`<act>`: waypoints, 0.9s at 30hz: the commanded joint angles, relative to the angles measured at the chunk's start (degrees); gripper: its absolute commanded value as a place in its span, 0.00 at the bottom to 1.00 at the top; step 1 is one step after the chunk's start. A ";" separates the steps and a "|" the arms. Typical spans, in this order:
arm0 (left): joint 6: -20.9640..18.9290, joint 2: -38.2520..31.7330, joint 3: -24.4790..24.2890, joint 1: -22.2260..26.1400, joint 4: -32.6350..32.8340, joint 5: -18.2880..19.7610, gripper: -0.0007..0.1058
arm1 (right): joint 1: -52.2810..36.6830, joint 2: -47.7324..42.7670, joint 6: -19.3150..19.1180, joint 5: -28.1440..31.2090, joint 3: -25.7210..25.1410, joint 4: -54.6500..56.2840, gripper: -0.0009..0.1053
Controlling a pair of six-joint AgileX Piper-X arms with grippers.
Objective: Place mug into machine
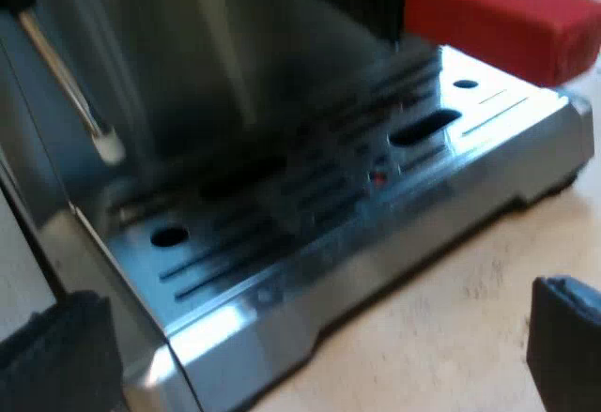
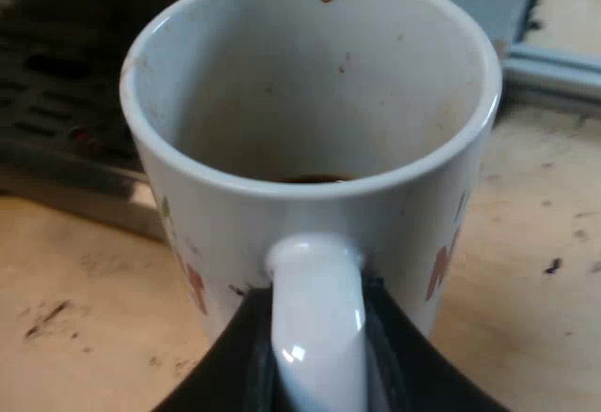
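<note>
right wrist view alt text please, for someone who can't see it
A white mug with brown stains near its rim, seen from above, is gripped at its handle by the right end effector. A wooden table lies beneath it, and the slotted drip tray of the espresso machine is just beyond it.

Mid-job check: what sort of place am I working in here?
Most likely a coffee station on a wooden counter: the espresso machine's slotted metal drip tray, the holder's red handle end above it, and a coffee-stained white mug.
</note>
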 commanded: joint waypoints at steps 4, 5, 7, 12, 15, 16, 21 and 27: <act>-0.61 0.03 0.93 -0.33 -3.59 -0.87 0.84 | 0.06 -0.50 -0.19 -4.08 -1.05 -1.36 0.01; -0.61 0.03 0.98 -0.33 -3.59 -0.87 0.84 | 0.06 -0.50 -0.31 -4.44 -1.05 -1.36 0.01; -0.61 0.03 0.98 -0.33 -3.59 -0.87 0.84 | 0.06 -0.50 -0.44 -4.43 -1.05 -1.36 0.01; -0.61 0.03 0.98 -0.33 -3.70 -0.87 0.84 | 2.16 -0.50 -6.54 -7.17 -1.05 -1.36 0.01; -0.61 0.03 0.98 -0.33 -3.70 -0.87 0.84 | 6.26 -0.50 -6.44 -4.87 -0.81 -1.36 0.01; -0.61 0.03 0.98 -0.33 -3.70 -0.87 0.84 | 7.21 -0.50 -6.44 -4.37 -0.78 -1.36 0.01; -0.61 0.03 0.98 -0.33 -3.70 -0.76 0.84 | 16.79 2.46 -5.34 1.72 -0.72 -4.03 0.01; -0.61 0.03 0.98 -0.33 -3.70 -0.76 0.84 | 26.67 10.49 -1.97 9.13 -0.72 -12.13 0.01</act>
